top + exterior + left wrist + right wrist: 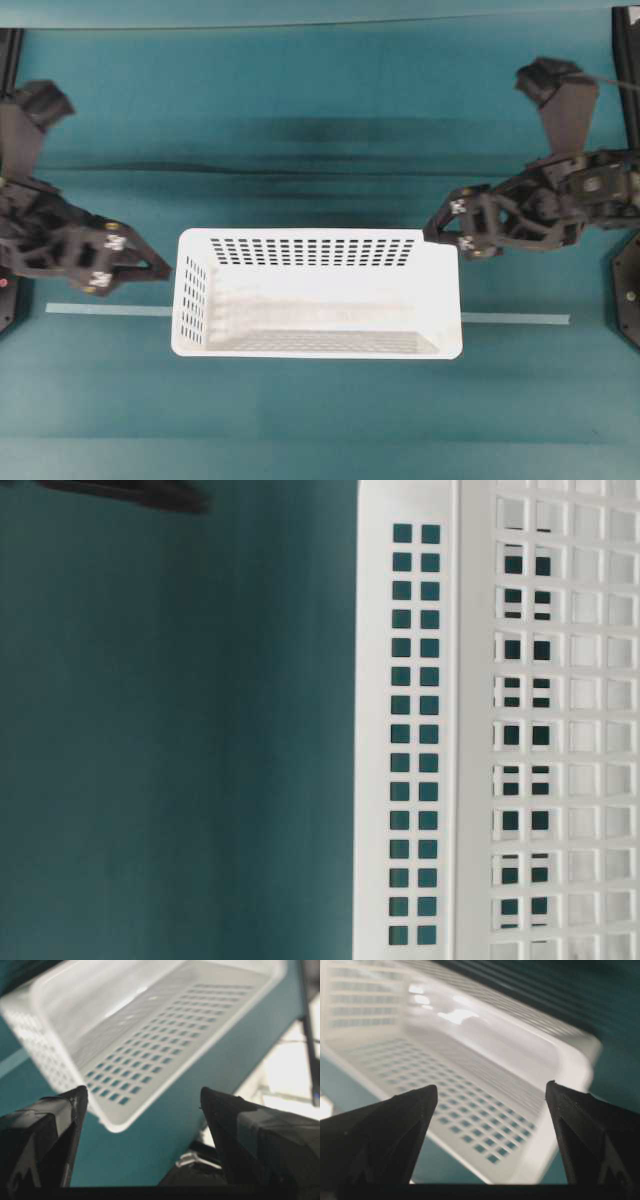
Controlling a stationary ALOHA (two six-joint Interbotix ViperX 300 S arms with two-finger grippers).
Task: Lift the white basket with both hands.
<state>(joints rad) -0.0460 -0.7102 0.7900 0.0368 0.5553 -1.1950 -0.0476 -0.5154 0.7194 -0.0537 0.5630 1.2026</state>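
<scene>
The white basket (318,292) sits flat on the teal table (300,420), across a pale tape line (108,310), so the lift is not yet done. The left gripper (150,262) hangs just beside the basket's left end, jaws spread wide and empty. The right gripper (442,228) is at the basket's far right corner, also wide and holding nothing. Neither seems to grip the rim. What remains, by my judgement: closing on both ends, then raising together.

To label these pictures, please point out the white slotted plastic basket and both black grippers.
white slotted plastic basket (320,352): overhead view, near rim.
left black gripper (158,255): overhead view, between its fingertips.
right black gripper (433,228): overhead view, between its fingertips.
</scene>
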